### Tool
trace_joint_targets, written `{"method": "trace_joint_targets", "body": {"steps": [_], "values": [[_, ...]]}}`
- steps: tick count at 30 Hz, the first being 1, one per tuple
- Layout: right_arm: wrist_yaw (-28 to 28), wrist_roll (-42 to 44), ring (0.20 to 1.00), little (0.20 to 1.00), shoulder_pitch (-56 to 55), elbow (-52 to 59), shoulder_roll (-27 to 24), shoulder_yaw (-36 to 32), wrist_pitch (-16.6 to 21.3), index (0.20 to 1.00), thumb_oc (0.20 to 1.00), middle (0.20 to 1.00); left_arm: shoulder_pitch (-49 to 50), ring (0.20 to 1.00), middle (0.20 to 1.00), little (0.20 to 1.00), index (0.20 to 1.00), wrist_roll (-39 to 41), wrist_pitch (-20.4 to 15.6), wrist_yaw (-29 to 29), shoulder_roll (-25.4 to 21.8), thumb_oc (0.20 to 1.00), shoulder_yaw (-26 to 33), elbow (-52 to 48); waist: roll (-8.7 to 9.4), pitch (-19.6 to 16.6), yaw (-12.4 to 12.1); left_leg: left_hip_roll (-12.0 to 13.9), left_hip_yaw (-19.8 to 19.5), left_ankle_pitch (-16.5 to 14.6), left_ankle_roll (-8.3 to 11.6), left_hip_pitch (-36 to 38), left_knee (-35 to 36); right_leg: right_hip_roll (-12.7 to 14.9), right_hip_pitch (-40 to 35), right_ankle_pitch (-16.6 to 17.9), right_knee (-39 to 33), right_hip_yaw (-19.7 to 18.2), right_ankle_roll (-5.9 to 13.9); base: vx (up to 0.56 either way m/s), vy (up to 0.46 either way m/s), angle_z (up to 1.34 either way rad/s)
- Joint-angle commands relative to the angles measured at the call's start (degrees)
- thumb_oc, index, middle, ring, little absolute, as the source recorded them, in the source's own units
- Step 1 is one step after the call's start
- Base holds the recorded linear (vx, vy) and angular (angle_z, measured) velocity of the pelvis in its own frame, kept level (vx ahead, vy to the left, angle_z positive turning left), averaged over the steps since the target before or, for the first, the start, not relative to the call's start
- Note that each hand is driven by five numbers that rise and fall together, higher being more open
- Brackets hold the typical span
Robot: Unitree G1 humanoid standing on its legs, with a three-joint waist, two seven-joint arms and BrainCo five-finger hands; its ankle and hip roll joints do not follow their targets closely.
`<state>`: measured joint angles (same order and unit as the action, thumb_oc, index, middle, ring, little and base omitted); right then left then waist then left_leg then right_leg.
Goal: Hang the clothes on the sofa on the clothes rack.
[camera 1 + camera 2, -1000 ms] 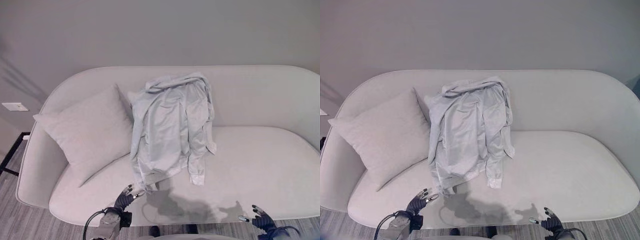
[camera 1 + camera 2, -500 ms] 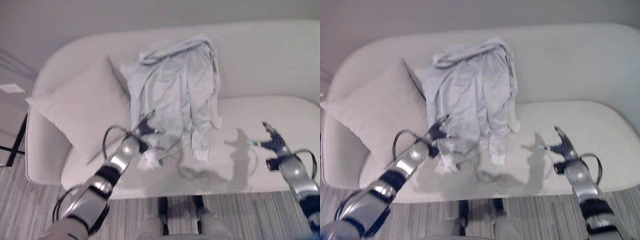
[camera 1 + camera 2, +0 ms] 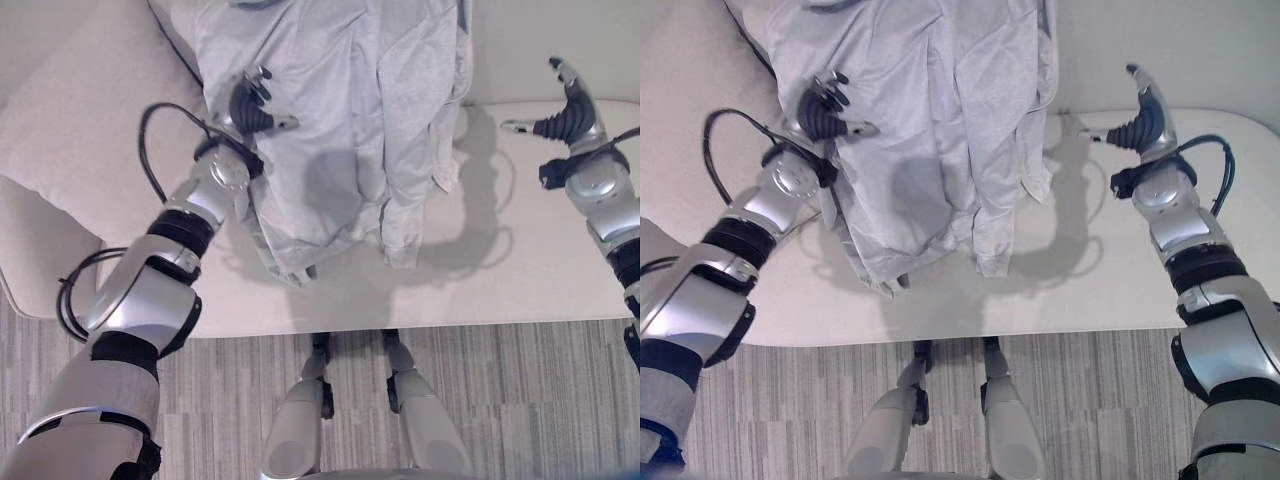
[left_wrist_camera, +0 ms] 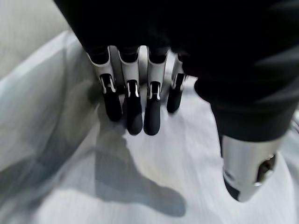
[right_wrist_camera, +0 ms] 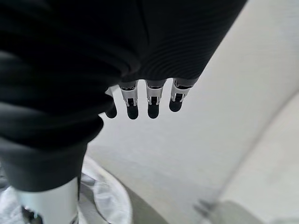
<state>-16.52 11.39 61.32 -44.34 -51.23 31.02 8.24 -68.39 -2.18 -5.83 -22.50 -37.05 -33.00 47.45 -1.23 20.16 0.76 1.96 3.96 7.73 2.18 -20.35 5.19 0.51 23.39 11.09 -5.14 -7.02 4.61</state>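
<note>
The pale sofa [image 3: 520,260] takes up the upper part of both eye views, with grey striped flooring [image 3: 500,400] in front of it. A light grey-blue shirt [image 3: 340,110] lies draped down the backrest onto the seat, its hem and a sleeve cuff hanging near the front edge.

The left hand [image 3: 255,105] hovers over the shirt's left half, fingers straight and thumb spread, grasping nothing. Its wrist view shows what the eye views do not: the dark fingertips [image 4: 133,116] hang just above the cloth and cast a shadow on it; whether they touch the fabric is hard to say from that blurred close-up.

The right hand [image 3: 1140,120] is raised over the bare seat, well to the right of the shirt, fingers extended and empty. Past its fingertips [image 5: 152,109] its wrist view shows the sofa's curved back and a bit of shirt near the thumb.

About a second ago the left hand was down at the shirt's lower hem; both hands are now farther up.
</note>
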Motion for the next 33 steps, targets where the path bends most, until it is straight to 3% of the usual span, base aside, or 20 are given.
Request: {"method": "trace_joint_targets", "body": {"steps": [1, 6, 13, 17, 22, 26, 27, 33], "values": [[-2.8, 1.7, 1.0, 1.0, 1.3, 0.5, -3.9, -0.4, 2.1, 1.0, 1.0, 1.0, -3.6, 1.0, 1.0, 1.0, 1.0, 2.2, -1.8, -5.5, -2.0, 1.0, 2.7, -2.6, 1.49, -3.1, -1.6, -0.3, 1.3, -1.1, 4.49, 0.4, -0.2, 2.7, -3.1, -4.6, 0.1, 1.6, 6.3, 0.05, -0.014, 0.09], [-3.4, 2.0, 1.0, 1.0, -2.5, 3.7, -6.3, -5.0, 2.4, 1.0, 1.0, 1.0, 4.0, 1.0, 1.0, 1.0, 1.0, 1.7, -4.2, -7.4, -4.2, 1.0, 11.8, -24.9, 0.82, -2.8, -3.6, -1.0, 0.2, -1.6, 4.51, 0.1, -0.2, 2.8, -3.1, -5.4, 0.1, 2.3, 5.95, 0.05, -0.01, 0.1], [-3.1, 1.4, 1.0, 1.0, -2.4, 2.6, -7.0, -5.4, 2.2, 1.0, 1.0, 1.0, 7.5, 1.0, 1.0, 1.0, 1.0, -1.8, -3.4, -9.5, -5.1, 1.0, 16.3, -32.4, 0.42, -2.9, -5.3, -1.1, -0.4, -1.7, 4.79, -0.2, -0.2, 2.8, -3.1, -5.7, 0.1, 2.7, 5.86, 0.02, -0.019, 0.08], [-2.9, 1.9, 1.0, 1.0, 0.2, 1.9, -6.6, -3.5, 2.2, 1.0, 1.0, 1.0, 5.9, 1.0, 1.0, 1.0, 1.0, -2.1, -2.2, -9.8, -4.5, 1.0, 14.1, -27.6, 0.27, -2.6, -5.5, -1.1, -0.6, -1.5, 4.9, -0.5, -0.2, 2.8, -3.0, -5.6, 0.1, 2.9, 5.84, 0.0, -0.01, 0.06], [-2.5, 4.6, 1.0, 1.0, 13.1, -3.8, -2.4, 6.7, 2.4, 1.0, 1.0, 1.0, -4.3, 1.0, 1.0, 1.0, 1.0, -1.4, 0.0, -8.0, -2.8, 1.0, 1.2, -3.8, 0.4, -1.3, -5.1, -1.0, -0.7, -0.6, 5.17, -1.9, -0.2, 2.5, -1.6, -4.7, 0.1, 2.9, 5.91, -0.05, -0.024, 0.0], [-2.2, 7.0, 1.0, 1.0, 19.4, -7.9, 0.4, 11.1, 2.5, 1.0, 1.0, 1.0, -9.8, 1.0, 1.0, 1.0, 1.0, -2.1, 1.0, -6.6, -1.9, 1.0, -5.2, 4.5, 0.51, -0.8, -4.9, -0.9, -0.8, 0.1, 5.32, -3.2, -0.2, 2.3, -0.5, -4.2, 0.1, 2.9, 5.98, -0.04, -0.012, 0.0], [-1.9, 8.8, 1.0, 1.0, 24.1, -11.7, 2.9, 14.8, 2.0, 1.0, 1.0, 1.0, -14.4, 1.0, 1.0, 1.0, 1.0, -3.2, 2.2, -4.8, -0.3, 1.0, -10.2, 11.2, 0.65, -0.5, -4.8, -0.9, -0.8, 0.7, 5.42, -4.7, -0.2, 2.1, 0.8, -3.5, 0.1, 3.0, 6.13, -0.05, -0.02, 0.02], [-1.4, 11.0, 1.0, 1.0, 29.6, -16.9, 6.0, 18.6, 1.2, 1.0, 1.0, 1.0, -20.3, 1.0, 1.0, 1.0, 1.0, -2.6, 2.8, -2.5, 2.0, 1.0, -14.9, 20.0, 0.76, -0.4, -4.6, -1.0, -1.1, 1.8, 5.67, -7.8, -0.2, 1.9, 3.7, -2.4, 0.1, 3.6, 6.29, -0.03, -0.009, 0.01]]}}
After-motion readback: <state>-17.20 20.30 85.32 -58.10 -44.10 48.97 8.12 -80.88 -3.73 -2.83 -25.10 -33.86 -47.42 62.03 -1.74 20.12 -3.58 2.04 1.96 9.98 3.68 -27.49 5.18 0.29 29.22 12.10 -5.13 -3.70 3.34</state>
